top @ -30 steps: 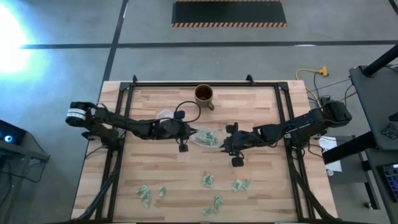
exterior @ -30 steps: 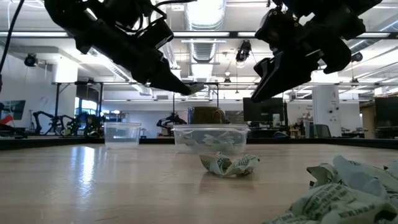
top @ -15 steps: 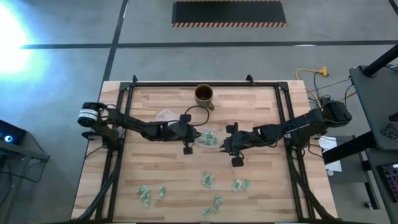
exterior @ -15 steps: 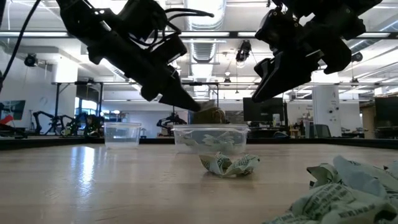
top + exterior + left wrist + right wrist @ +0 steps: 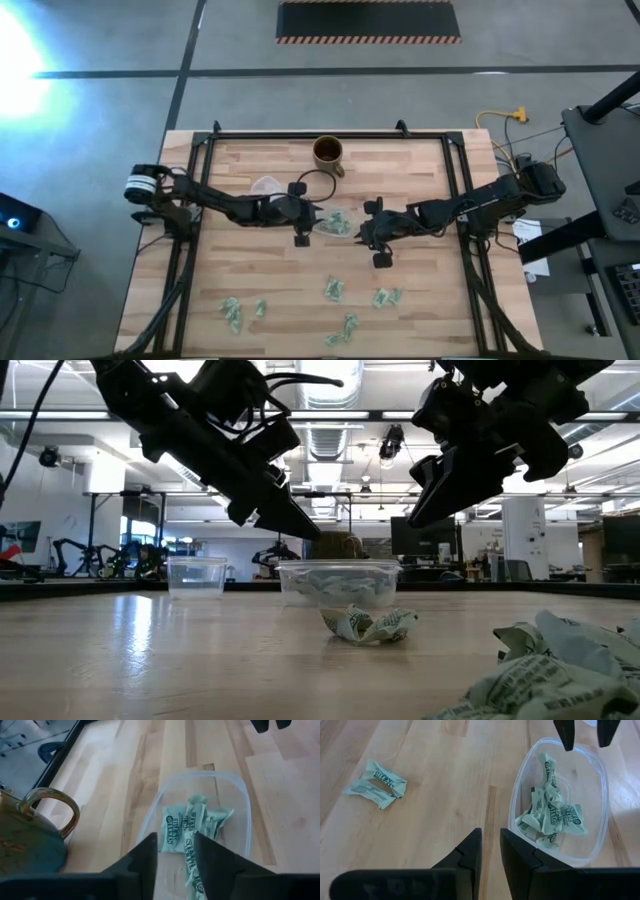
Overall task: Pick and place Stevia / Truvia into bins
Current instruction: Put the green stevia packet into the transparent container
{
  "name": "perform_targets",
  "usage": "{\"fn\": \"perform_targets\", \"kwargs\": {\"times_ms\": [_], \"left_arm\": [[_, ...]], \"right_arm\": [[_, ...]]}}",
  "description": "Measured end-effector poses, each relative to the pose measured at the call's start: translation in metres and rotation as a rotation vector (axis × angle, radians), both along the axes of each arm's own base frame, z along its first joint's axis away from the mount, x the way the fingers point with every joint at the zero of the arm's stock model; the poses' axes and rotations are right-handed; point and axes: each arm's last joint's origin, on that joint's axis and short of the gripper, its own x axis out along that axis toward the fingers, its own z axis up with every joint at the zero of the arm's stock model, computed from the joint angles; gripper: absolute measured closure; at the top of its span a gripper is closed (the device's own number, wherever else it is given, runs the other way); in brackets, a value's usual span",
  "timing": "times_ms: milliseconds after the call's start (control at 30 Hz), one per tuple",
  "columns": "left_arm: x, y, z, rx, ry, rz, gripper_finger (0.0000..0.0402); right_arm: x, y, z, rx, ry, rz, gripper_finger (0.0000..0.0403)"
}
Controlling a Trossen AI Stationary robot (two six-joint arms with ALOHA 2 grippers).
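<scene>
Near the middle of the wooden tabletop (image 5: 250, 270), the clear shallow plastic tub (image 5: 598, 772) holds a heap of pale green-and-white paper sweetener sachets (image 5: 552, 817). The left gripper (image 5: 175, 851) hangs just over the tub's edge, fingers apart, nothing between them. The right gripper (image 5: 490, 848) hovers beside the tub, fingers slightly parted and empty. More sachets (image 5: 334, 290) lie scattered toward the tabletop's near edge; a brown mug (image 5: 328, 153) stands by the far edge.

Grey concrete floor (image 5: 100, 150), hazard-striped mat (image 5: 368, 21), ceiling ducts (image 5: 330, 435), bright glare top-left
</scene>
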Motion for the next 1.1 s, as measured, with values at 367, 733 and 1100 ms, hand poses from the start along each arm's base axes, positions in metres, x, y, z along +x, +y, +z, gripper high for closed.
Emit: {"fn": "perform_targets", "kwargs": {"times_ms": [367,733,1100], "left_arm": [[-0.038,-0.038,0.025,-0.038,0.163,-0.102,0.0249],[-0.099,-0.105,0.040,-0.297,0.316,-0.128,0.0249],[-0.120,-0.155,0.024,-0.434,0.402,-0.175,0.0249]], "right_arm": [[0.000,0.000,0.000,-0.010,0.002,0.009,0.0344],[0.001,0.000,0.000,-0.035,-0.010,0.036,0.0344],[0.002,0.000,0.002,-0.035,-0.029,0.037,0.0344]]}}
